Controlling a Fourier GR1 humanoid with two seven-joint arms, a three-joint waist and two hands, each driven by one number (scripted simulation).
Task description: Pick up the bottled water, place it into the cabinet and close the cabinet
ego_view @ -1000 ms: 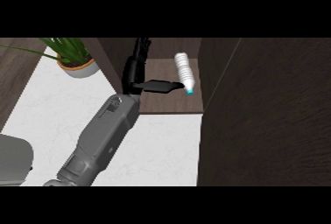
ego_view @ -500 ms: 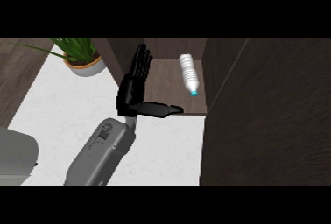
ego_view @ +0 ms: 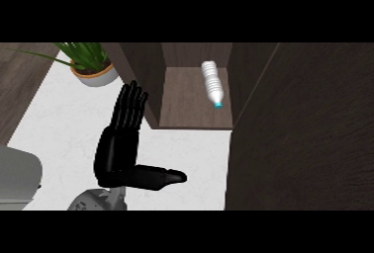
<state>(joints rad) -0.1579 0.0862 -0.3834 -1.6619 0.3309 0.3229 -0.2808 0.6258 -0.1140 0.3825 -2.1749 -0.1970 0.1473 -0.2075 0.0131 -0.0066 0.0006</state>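
Robot hand, left: the left robot hand (ego_view: 116, 153) is at about 8 o'clock from the view's middle, above the worktop, and holds nothing.
Fingers: close together and straight, pointing to 12 o'clock, with the thumb stuck out toward 3 o'clock.
Forearm: a short piece of the grey forearm (ego_view: 95, 200) shows at 6 o'clock of the hand, at the view's lower edge.
Hand and cabinet: the fingertips (ego_view: 133, 91) show just beside the cabinet's left wall; I cannot tell whether they touch it.
Robot hand, right: it shows nowhere in the view.
Bottle: the water bottle (ego_view: 211, 81) lies on its side inside the cabinet, at about 12 to 1 o'clock from the view's middle, with its teal cap toward 6 o'clock.
Bottle in the cabinet: it rests on the cabinet floor near the right wall, well apart from the hand, which is at its 7 o'clock.
Cabinet: the dark wood cabinet (ego_view: 186, 116) is open, so its inside is in plain sight.
Panel: a wide dark wood panel (ego_view: 306, 138) fills the 3 o'clock side, next to the cabinet's right wall.
Worktop: the white worktop (ego_view: 58, 128) runs under the hand and up to the cabinet's front edge.
Plant: a potted plant (ego_view: 93, 75) stands on the worktop at 11 o'clock, just left of the cabinet.
Grey shape: a rounded grey shape (ego_view: 15, 178) sits at the left edge at 8 o'clock; I cannot tell what it is.
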